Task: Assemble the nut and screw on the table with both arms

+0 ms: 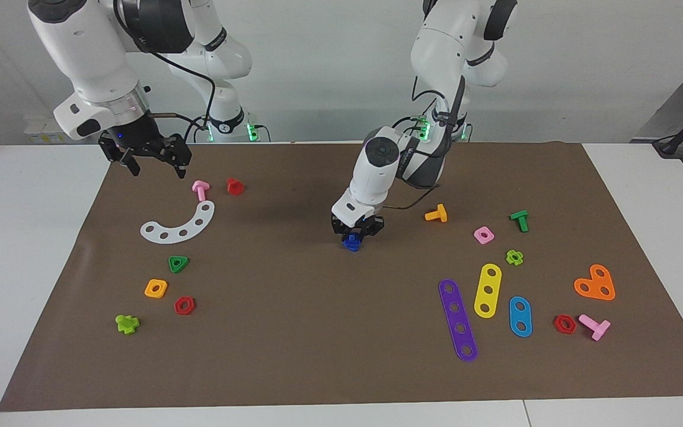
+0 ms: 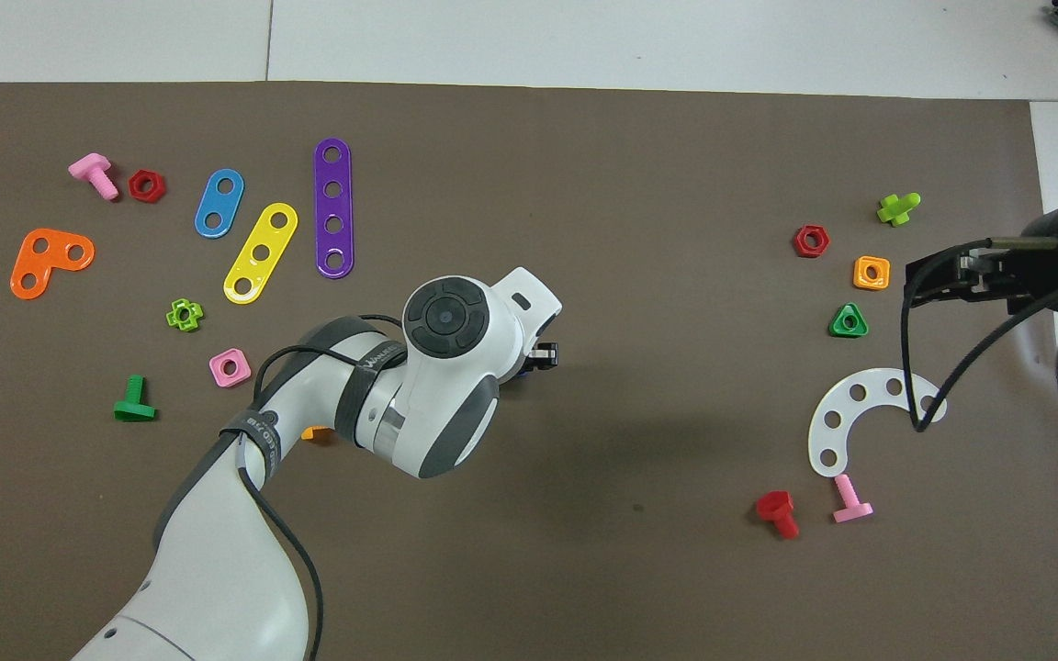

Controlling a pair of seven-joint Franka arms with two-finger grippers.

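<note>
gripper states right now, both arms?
Left pincer: shut on a dark-blue piece at mid-mat; nut or screw, cannot tell.
Right pincer: open, empty, raised over the mat's edge.

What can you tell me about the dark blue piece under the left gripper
The dark-blue piece looks like glossy plastic, small and chunky; whether it is the nut, the screw or both together cannot be told. The left gripper is shut on it from above, near the middle of the brown mat. Only its lower part shows in the facing view; the arm hides it from overhead.
</note>
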